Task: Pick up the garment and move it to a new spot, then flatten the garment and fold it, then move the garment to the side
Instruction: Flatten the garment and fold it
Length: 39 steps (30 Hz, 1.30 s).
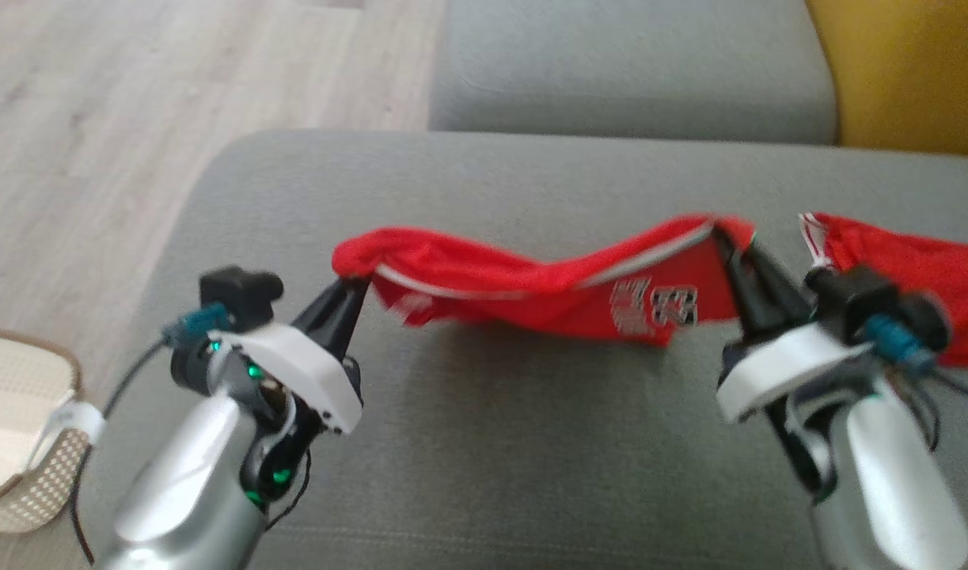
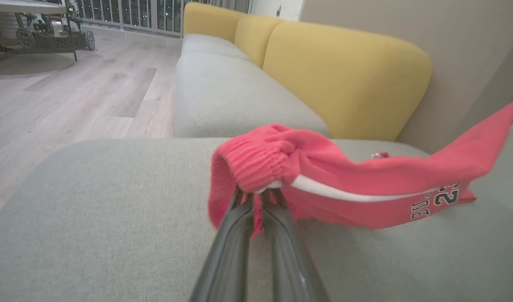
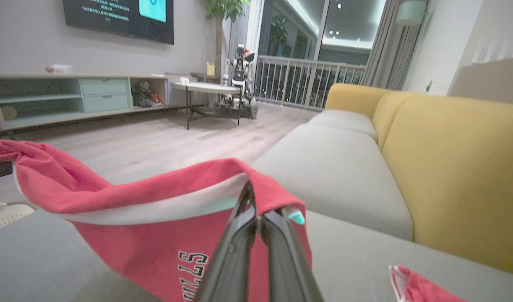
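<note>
the red garment (image 1: 531,293) is up, strung between both claws over the grey cushion (image 1: 484,443), its low edge seemingly grazing the seat (a second red piece (image 1: 919,261) lies far right). flattening, folding and setting aside look undone. the left gripper (image 1: 355,283) is clenched on the left waistband end and the right gripper (image 1: 733,241) pinches the right edge, both arms reaching from the near side.

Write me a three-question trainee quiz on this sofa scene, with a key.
1. True or false: the left hand and the right hand are both shut on the red garment.
2. The garment hangs stretched above: A) a desk, B) the grey sofa seat, C) a kitchen counter.
3. Fill in: the woven basket stands on the robot's ____ side.
Key: 1 true; 2 B; 3 left.
</note>
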Available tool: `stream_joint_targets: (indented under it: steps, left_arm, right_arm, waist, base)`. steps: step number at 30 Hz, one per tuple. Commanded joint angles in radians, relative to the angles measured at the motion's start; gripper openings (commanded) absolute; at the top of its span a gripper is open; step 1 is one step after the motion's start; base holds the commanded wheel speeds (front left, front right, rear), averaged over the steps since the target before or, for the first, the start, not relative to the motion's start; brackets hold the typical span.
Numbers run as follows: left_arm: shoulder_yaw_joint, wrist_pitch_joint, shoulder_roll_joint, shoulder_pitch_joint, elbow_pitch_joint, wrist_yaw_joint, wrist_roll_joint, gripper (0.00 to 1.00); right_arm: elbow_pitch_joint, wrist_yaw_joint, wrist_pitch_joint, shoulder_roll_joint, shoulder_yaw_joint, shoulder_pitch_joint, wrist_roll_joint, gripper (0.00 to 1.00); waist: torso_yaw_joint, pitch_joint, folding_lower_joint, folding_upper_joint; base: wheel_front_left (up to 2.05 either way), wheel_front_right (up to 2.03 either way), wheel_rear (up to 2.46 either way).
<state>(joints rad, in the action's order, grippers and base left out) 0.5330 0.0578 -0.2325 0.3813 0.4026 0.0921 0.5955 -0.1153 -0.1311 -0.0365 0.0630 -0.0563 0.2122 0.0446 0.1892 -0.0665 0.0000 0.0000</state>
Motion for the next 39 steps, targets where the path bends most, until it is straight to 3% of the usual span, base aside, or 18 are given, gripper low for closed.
stream_joint_targets:
  steps: [1, 7, 12, 18, 23, 27, 32, 39]
  left_arm:
    - [-0.060, -0.046, -0.036, 0.039, -0.105, -0.020, 0.033, 0.00]
    - [-0.101, -0.197, -0.021, 0.017, -0.299, -0.077, 0.153, 0.00]
    - [-0.107, -0.309, 0.010, -0.012, -0.439, -0.147, 0.234, 0.00]
    - [-0.125, -0.352, 0.040, -0.065, -0.513, -0.225, 0.286, 0.00]
    - [-0.139, -0.360, 0.066, -0.077, -0.530, -0.254, 0.319, 0.00]
    - [-0.165, -0.366, 0.099, -0.076, -0.518, -0.276, 0.369, 0.00]
    - [-0.227, -0.380, 0.115, -0.053, -0.507, -0.308, 0.436, 0.00]
    - [-0.294, -0.481, 0.096, 0.160, -0.367, -0.336, 0.505, 0.00]
  right_arm:
    - [0.062, 0.000, -0.015, 0.007, -0.008, 0.082, 0.008, 0.00]
    - [0.124, 0.000, -0.001, 0.005, 0.025, 0.104, 0.011, 0.00]
    - [0.199, 0.000, 0.064, 0.000, 0.071, 0.028, 0.023, 0.00]
    - [0.313, 0.000, 0.156, -0.008, 0.136, -0.105, 0.045, 0.00]
    - [0.367, 0.000, 0.206, -0.011, 0.160, -0.127, 0.078, 0.00]
    - [0.352, 0.000, 0.225, -0.012, 0.158, -0.096, 0.118, 0.00]
    - [0.266, 0.000, 0.275, -0.013, 0.080, 0.019, 0.142, 0.00]
    - [0.045, 0.000, 0.343, -0.012, 0.000, 0.346, 0.164, 0.00]
  waist:
    - [0.041, -0.032, 0.0000, 0.0000]
    - [0.095, -0.046, 0.0000, 0.0000]
    - [0.175, -0.055, 0.0000, 0.0000]
    - [0.237, -0.058, 0.0000, 0.0000]
    - [0.248, -0.043, 0.0000, 0.0000]
    - [0.237, -0.051, 0.0000, 0.0000]
    - [0.166, -0.017, 0.0000, 0.0000]
    - [0.066, 0.128, 0.0000, 0.0000]
  base:
    - [0.00, 0.00, 0.00]
    - [0.00, 0.00, 0.00]
    - [0.00, 0.00, 0.00]
    - [0.00, 0.00, 0.00]
    - [0.00, 0.00, 0.00]
    - [0.00, 0.00, 0.00]
    - [0.00, 0.00, 0.00]
    - [0.00, 0.00, 0.00]
